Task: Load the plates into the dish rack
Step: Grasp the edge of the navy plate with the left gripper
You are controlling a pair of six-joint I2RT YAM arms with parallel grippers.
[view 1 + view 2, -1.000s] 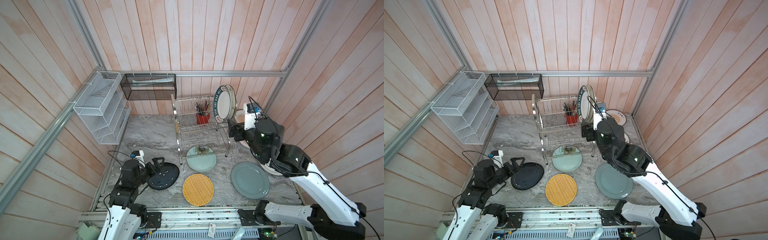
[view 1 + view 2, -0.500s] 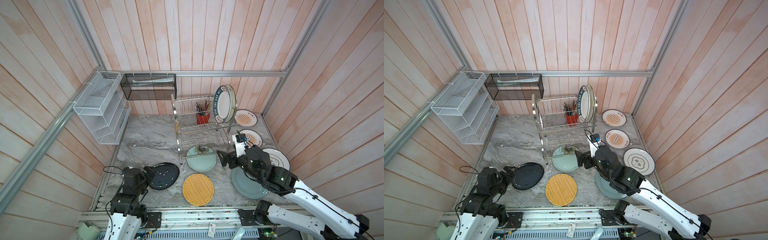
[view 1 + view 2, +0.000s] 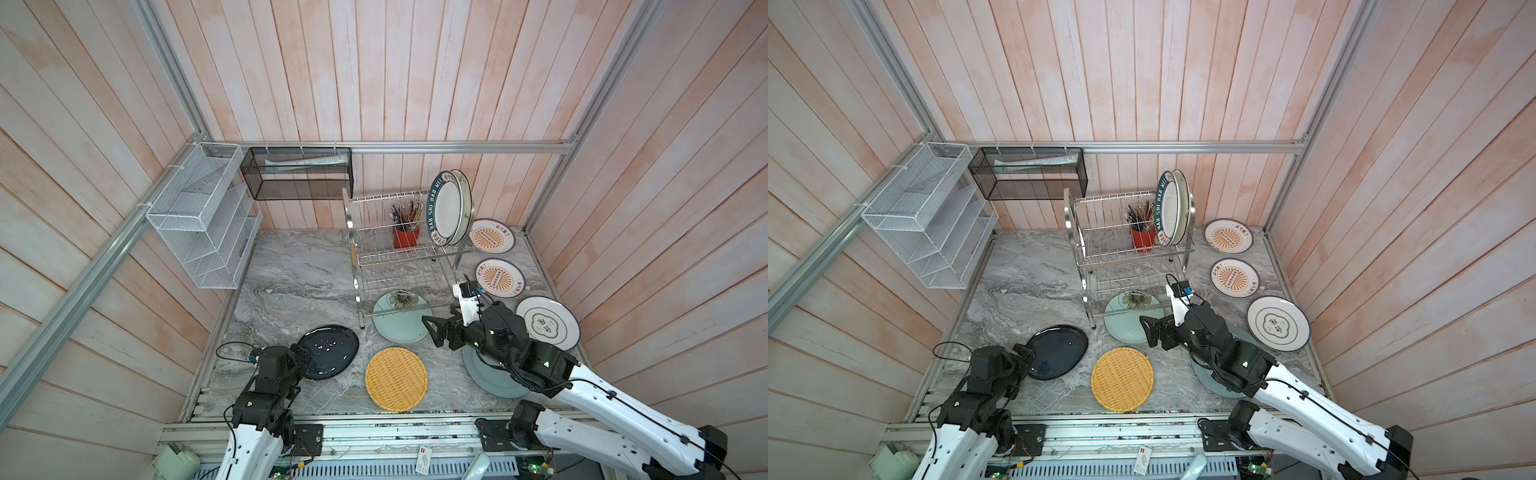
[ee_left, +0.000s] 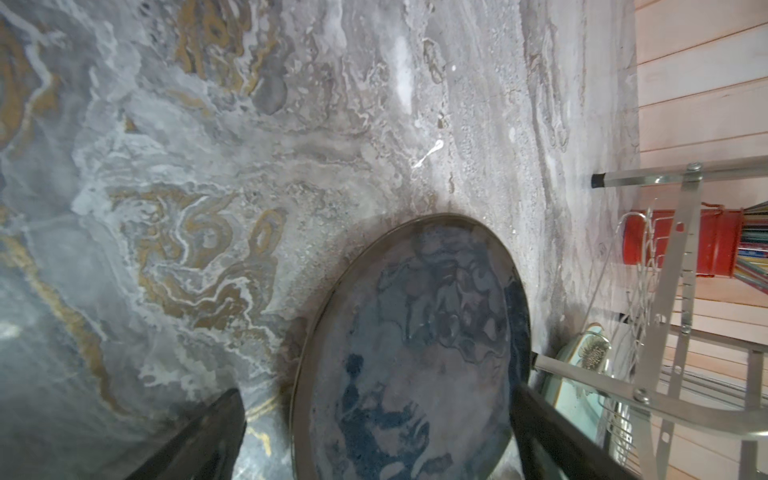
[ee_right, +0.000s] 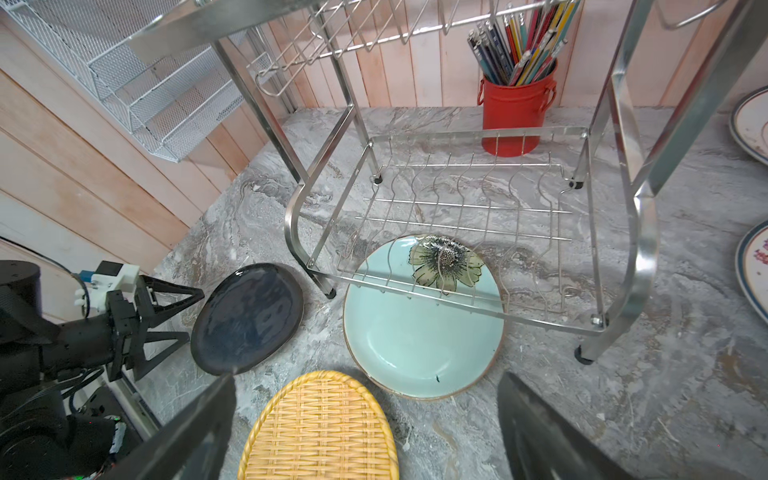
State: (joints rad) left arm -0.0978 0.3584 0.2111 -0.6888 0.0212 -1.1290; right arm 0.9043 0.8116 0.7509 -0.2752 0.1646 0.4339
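Grey marbled counter (image 3: 291,266), pink plank walls (image 3: 374,83). We note dish rack (image 3: 399,253) at 12 o'clock, two plates (image 3: 446,208) upright; mint plate (image 3: 399,328) partly under it. Left gripper (image 5: 196,314) spread beside black plate (image 5: 249,316); right gripper (image 3: 432,331) spread, empty.

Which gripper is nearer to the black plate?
Left. The left gripper is at the rim of the black plate; the right gripper is farther, by the mint plate.

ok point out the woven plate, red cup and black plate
yellow woven plate (image 3: 396,379), in a top view, centre of weave
red cup (image 5: 515,116), right wrist view, front wall
black plate (image 4: 415,353), left wrist view, middle of face
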